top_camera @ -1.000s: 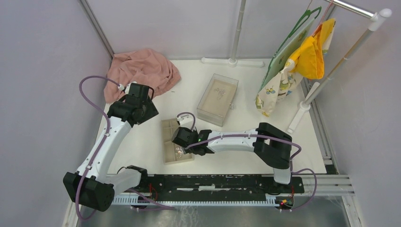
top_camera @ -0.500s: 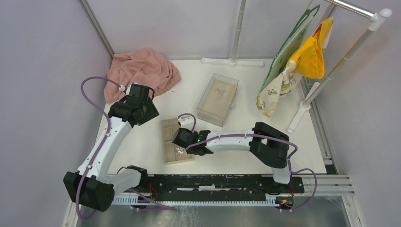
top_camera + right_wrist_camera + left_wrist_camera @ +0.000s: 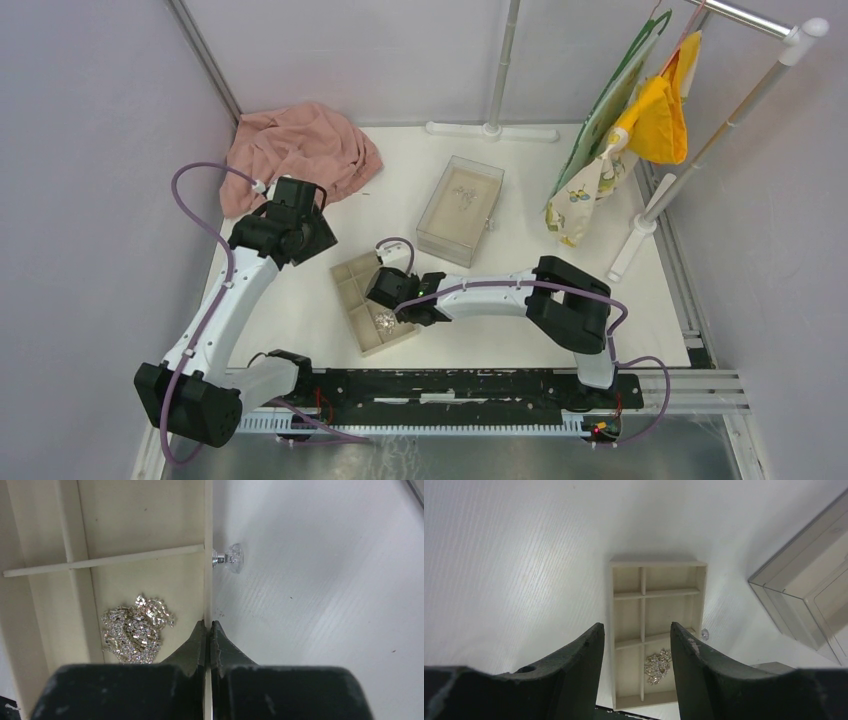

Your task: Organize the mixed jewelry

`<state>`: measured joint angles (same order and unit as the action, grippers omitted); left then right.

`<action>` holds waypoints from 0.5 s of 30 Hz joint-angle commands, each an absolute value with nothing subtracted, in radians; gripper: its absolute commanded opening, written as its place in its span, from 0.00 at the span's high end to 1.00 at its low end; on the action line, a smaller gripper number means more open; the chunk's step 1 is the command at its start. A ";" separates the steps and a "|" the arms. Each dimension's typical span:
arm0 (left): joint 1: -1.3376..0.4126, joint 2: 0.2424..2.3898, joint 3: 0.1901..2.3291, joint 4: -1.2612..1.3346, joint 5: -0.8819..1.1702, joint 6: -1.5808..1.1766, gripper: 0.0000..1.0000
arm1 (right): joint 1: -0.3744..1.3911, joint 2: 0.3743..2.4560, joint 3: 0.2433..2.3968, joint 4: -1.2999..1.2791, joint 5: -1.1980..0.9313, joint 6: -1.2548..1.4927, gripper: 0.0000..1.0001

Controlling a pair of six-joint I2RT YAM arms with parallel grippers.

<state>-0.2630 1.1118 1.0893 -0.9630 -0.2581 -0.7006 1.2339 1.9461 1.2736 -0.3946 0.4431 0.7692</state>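
The mixed jewelry is a small glittering silver heap in one near compartment of a beige compartment tray. It shows in the left wrist view and the right wrist view. My right gripper is shut on the tray's thin side wall, just below a crystal knob; in the top view it sits at the tray's right side. My left gripper is open and empty, held high above the tray, at its far left in the top view.
A clear plastic box stands behind and to the right of the tray, also in the left wrist view. A pink cloth lies at the back left. A clothes rack with hanging fabric stands at the right.
The tray has turned on the table with my right gripper on its wall: its near end swung right, its far end left. The left arm has barely moved.
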 commanded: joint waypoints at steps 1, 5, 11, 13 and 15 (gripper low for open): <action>-0.255 1.109 1.113 -0.936 -0.225 -0.665 0.42 | 1.229 1.921 1.341 -0.430 0.491 0.706 1.00; -0.255 1.131 1.183 -0.950 -0.206 -0.658 0.42 | 1.228 1.862 1.388 -0.494 0.536 0.641 1.00; -0.255 1.187 1.348 -0.974 -0.198 -0.673 0.42 | 1.212 1.748 1.445 -0.657 0.600 0.577 1.00; -0.255 1.203 1.383 -0.972 -0.168 -0.685 0.43 | 1.199 1.709 1.452 -0.721 0.623 0.577 1.00; -0.255 1.221 1.412 -0.962 -0.131 -0.694 0.43 | 1.189 1.667 1.450 -0.781 0.651 0.575 1.00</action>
